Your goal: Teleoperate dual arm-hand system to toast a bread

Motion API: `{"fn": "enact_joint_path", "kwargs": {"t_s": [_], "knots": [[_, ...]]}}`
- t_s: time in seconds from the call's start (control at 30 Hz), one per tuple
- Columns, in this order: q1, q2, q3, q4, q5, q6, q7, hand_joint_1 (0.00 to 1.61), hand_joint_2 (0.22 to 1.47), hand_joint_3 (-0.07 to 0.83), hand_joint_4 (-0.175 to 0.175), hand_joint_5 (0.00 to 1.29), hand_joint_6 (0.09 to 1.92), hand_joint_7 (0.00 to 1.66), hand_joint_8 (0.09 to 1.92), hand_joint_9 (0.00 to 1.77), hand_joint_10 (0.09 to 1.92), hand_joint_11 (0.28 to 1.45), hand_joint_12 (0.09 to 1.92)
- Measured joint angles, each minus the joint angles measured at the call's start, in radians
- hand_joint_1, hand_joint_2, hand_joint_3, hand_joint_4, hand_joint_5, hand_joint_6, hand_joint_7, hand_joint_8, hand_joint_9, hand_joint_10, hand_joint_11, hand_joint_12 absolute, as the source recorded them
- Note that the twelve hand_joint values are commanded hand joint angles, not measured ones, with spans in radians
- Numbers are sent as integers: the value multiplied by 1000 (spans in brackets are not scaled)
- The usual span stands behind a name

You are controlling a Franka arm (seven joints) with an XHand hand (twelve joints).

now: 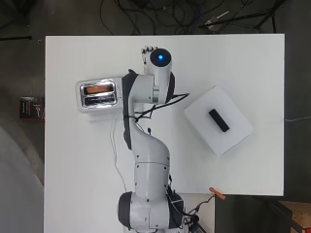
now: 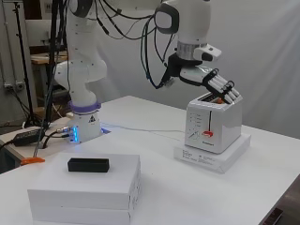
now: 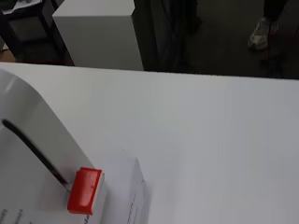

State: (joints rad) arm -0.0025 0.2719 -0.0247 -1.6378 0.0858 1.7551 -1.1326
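Bread (image 1: 96,89) sits in the toaster (image 2: 213,126), its red lever (image 3: 84,190) seemingly down, hand (image 2: 216,86) beside it with fingers straight, holding nothing.

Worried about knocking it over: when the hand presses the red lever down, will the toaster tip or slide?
Probably not tip: the toaster looks squat and sits flat on a white slab. It might slide, since the casing looks smooth. The red lever sits low, which limits leverage.

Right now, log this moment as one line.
hand: open, beside toaster | bread: in slot | lever: down
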Motion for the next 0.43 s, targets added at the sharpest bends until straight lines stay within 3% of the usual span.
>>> {"fn": "enact_joint_path", "kwargs": {"t_s": [0.27, 0.43], "knots": [[11, -394, 43, -207, -73, 12, 39, 0, 1100, 9, 2, 384, 87, 229, 87, 288, 87, 381, 87], [13, -420, 55, -267, -117, 17, 54, 0, 1094, -1, 63, 559, 87, 274, 87, 284, 87, 372, 87]]}}
